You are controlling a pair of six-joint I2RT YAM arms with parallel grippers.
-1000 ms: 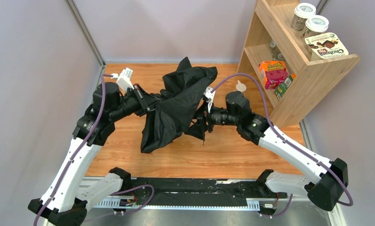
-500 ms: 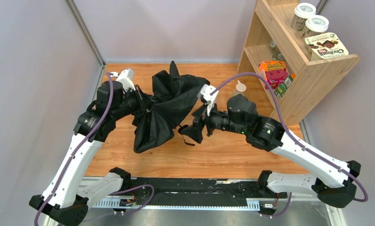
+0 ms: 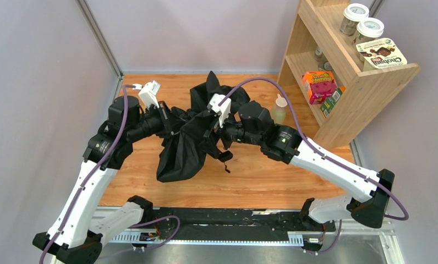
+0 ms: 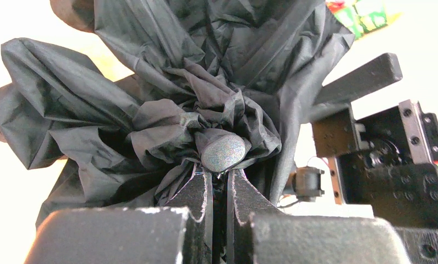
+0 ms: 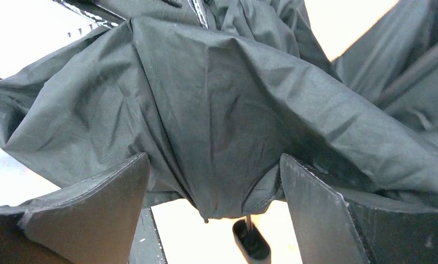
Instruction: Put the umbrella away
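Wooden shelf [image 3: 365, 82] holds jars [image 3: 362, 22] and boxes [image 3: 321, 85].

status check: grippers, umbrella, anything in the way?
Left gripper shut at the umbrella tip cap. Right gripper open, fingers straddling bunched canopy, not clamped. Umbrella uncollapsed, off the shelf. Nothing blocking.

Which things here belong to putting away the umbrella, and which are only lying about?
Job:
- black fabric folding umbrella
- left gripper, shut on its tip
- right gripper, open

Lying about:
- wooden shelf unit
- orange snack box
- small clear bottle
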